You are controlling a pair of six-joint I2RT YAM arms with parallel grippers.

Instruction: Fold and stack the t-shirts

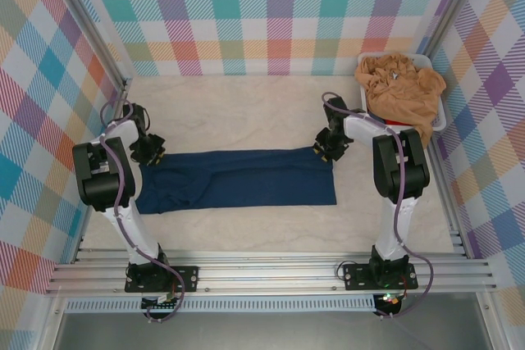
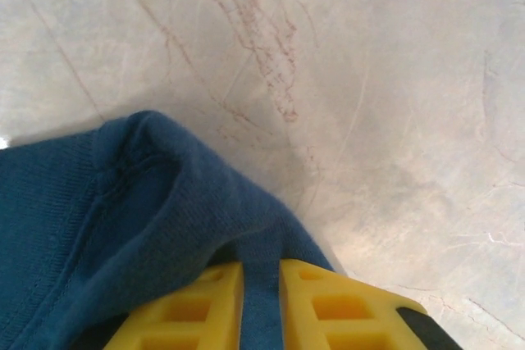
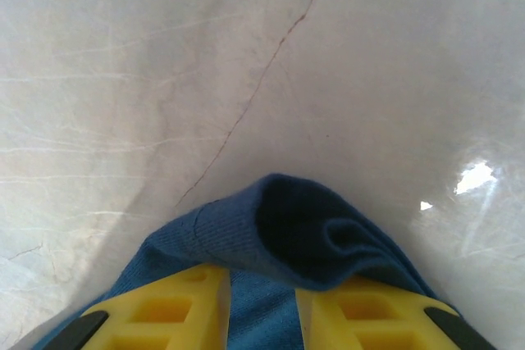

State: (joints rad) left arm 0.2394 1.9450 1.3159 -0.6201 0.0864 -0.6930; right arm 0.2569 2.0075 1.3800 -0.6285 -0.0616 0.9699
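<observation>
Now | navy t-shirt [image 1: 238,188] being let go by left fingers [image 2: 195,311] | right fingers [image 3: 168,317] part open at its edge

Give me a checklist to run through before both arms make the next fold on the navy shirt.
1. Hold of the left gripper on the navy t-shirt: not ok, its yellow fingers are opening.
2. Hold of the right gripper: not ok, its fingers are part open.
3. Shirt lying smooth: not ok, wrinkles near its left end.
4. The white tub of tan t-shirts off the fold path: ok, far right corner, apart from the shirt.
5. Layers caught in each grip: cannot tell.
</observation>
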